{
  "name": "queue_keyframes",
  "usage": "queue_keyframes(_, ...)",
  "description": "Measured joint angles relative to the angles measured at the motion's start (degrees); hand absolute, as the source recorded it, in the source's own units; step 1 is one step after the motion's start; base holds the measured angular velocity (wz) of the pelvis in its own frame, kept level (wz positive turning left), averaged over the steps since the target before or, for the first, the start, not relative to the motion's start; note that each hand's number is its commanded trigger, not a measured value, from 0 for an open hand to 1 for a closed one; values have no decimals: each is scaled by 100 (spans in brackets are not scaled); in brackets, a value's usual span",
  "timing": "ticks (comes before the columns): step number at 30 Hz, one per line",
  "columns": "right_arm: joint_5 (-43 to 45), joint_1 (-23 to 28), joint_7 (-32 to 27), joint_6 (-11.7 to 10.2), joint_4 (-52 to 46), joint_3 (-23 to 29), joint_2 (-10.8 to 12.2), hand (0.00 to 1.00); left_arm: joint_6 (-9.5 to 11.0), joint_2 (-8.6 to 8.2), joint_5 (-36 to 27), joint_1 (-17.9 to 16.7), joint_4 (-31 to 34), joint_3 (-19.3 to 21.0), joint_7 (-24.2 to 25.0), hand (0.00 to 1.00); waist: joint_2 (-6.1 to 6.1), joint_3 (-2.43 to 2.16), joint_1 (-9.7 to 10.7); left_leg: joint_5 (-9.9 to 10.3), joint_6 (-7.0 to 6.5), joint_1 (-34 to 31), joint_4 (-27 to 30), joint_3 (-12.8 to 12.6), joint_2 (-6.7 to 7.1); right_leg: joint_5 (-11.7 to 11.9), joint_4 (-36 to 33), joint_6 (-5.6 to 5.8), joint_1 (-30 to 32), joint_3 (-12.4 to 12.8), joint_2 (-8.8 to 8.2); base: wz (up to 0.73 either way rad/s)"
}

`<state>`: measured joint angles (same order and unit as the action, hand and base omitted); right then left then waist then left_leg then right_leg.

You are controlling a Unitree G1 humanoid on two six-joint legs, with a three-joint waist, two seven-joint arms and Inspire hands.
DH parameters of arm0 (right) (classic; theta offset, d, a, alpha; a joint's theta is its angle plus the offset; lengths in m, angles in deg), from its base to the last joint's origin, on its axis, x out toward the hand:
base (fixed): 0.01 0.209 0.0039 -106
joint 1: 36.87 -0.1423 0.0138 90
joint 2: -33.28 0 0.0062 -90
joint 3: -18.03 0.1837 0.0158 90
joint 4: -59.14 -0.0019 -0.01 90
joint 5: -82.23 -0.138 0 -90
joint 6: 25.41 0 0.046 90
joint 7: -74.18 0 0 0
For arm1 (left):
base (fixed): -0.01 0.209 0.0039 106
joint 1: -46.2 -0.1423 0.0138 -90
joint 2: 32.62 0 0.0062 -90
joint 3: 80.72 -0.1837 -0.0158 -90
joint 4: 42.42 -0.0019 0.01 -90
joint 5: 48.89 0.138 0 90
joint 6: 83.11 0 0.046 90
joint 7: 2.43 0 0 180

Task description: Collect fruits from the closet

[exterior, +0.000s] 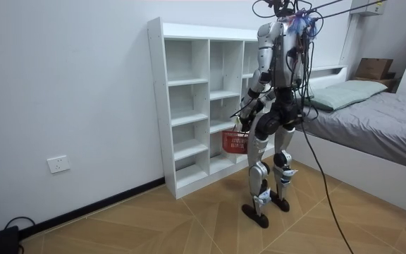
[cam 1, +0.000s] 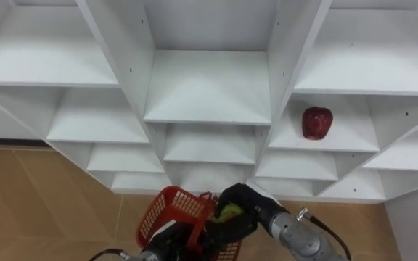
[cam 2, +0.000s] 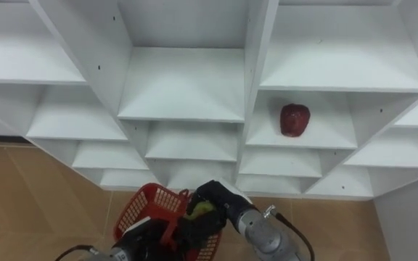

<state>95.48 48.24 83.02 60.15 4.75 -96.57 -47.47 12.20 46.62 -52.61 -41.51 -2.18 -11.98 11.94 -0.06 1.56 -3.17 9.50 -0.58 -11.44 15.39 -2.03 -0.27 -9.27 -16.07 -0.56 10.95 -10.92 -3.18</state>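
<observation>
White cubby shelf unit (cam 1: pixel 207 94) stood directly before the robot, which was upright and close to its front. A glossy red apple (cam 1: pixel 317 122) sat alone in a compartment of the unit's right-hand column, at mid height, well apart from both hands. In front of the unit, over the tan wooden floor (cam 1: pixel 42 196), hung a red plastic mesh basket (cam 1: pixel 167 212). The right hand (cam 1: pixel 244 204) was at the basket's rim, its dark fingers curled round a small yellow-green fruit (cam 1: pixel 230 212). The left hand (cam 1: pixel 164 245) showed beneath the basket's near side by the red handle; it was clasped shut.
</observation>
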Motion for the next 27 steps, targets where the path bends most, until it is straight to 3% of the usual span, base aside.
queue_keyframes(14,-187,32,-425,-235,425,8,-26,100,4,4,-348,34,303,-221,-15,100,43,-41,151,0,0,123,2,-6,1,-9,-2,-5,-106,8,-1,0)
queue_keyframes(15,-216,31,-445,-253,439,9,-27,81,4,3,-357,35,318,-221,-16,100,45,-42,154,0,0,123,2,-6,0,-8,8,-6,-110,6,2,0)
queue_keyframes(17,-324,37,-457,-263,496,4,-35,31,3,10,-360,36,328,-258,-17,100,47,-43,154,0,0,145,4,-2,-5,-7,26,-7,-147,-1,8,0)
queue_keyframes(18,-352,40,-456,-263,510,1,-38,0,3,13,-360,35,328,-269,-17,100,47,-43,153,0,0,155,4,-2,-5,-7,31,-7,-159,-1,9,0)
queue_keyframes(27,-647,43,-535,-264,652,-10,-56,0,3,70,-359,43,335,-480,-17,100,74,-54,152,1,1,202,1,2,-6,-9,45,-6,-221,-15,11,0)
